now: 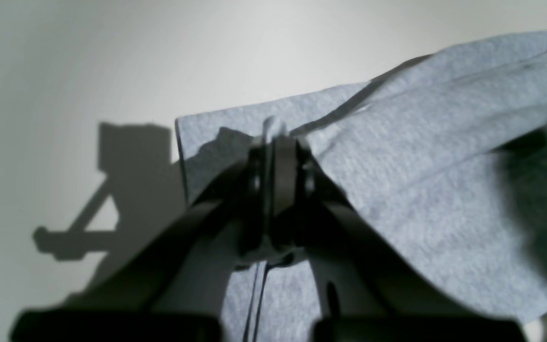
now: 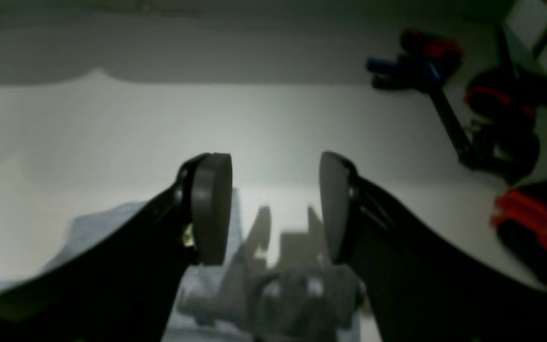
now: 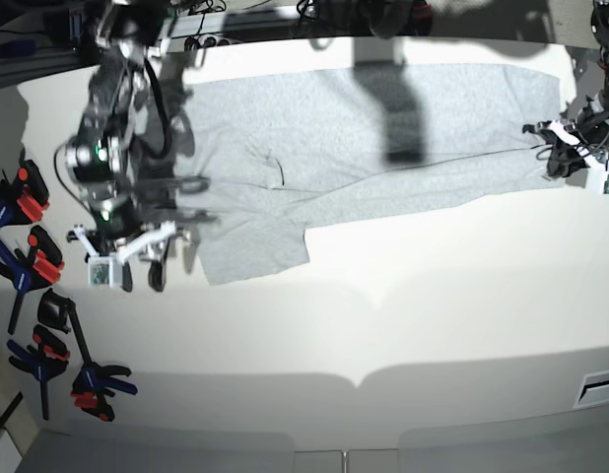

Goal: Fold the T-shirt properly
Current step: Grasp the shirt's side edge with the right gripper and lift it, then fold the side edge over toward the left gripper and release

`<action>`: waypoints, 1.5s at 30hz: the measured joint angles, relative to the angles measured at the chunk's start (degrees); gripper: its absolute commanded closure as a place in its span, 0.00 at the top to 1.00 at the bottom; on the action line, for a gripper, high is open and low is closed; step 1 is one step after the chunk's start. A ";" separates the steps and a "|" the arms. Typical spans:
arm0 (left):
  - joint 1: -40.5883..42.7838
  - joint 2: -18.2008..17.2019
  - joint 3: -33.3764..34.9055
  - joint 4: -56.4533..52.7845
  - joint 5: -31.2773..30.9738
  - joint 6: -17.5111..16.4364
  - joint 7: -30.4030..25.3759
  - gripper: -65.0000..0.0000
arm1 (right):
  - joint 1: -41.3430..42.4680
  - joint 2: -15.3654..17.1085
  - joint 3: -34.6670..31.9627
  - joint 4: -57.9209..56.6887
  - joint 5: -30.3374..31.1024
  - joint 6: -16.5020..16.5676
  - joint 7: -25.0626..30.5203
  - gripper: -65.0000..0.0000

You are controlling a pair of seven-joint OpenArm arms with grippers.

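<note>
T-shirt [image 3: 383, 138] hem pinched in left gripper [image 1: 280, 142], right gripper [image 2: 276, 209] agape beside sleeve

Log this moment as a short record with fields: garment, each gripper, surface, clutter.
garment: T-shirt, grey, spread wide across the far part of the table, one sleeve flap lying toward the near side
left gripper: left gripper shut on the shirt's edge, cloth lifted into a ridge
right gripper: right gripper open, nothing between its pads, above the shirt's end
surface: white tabletop
clutter: clamps with red and blue grips at the table's side
</note>
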 measured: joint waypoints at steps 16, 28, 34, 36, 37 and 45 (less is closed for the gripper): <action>0.04 0.02 -0.02 0.02 0.00 0.00 -0.04 0.00 | 17.49 -0.85 -0.09 -39.71 -4.04 8.66 2.40 0.43; 0.02 0.04 -0.02 0.02 0.00 0.00 -0.96 0.00 | 19.12 -0.98 0.20 -50.31 -2.40 10.56 6.29 0.43; 0.02 0.02 -0.02 0.02 0.00 -0.02 -1.36 0.00 | 20.20 -1.79 0.20 -50.45 -2.12 12.33 3.34 0.31; 0.04 0.04 0.00 0.02 0.00 0.00 -1.33 0.00 | 20.61 -1.81 0.20 -50.60 -2.19 12.33 2.03 0.17; 0.04 0.04 -0.02 0.02 0.00 0.00 -1.33 0.00 | 20.72 -1.79 0.20 -50.62 -2.19 12.28 1.55 0.07; 0.04 0.04 -0.02 0.02 0.00 0.00 -1.36 0.00 | 20.83 -1.99 0.11 -48.26 -0.74 11.87 -3.39 0.00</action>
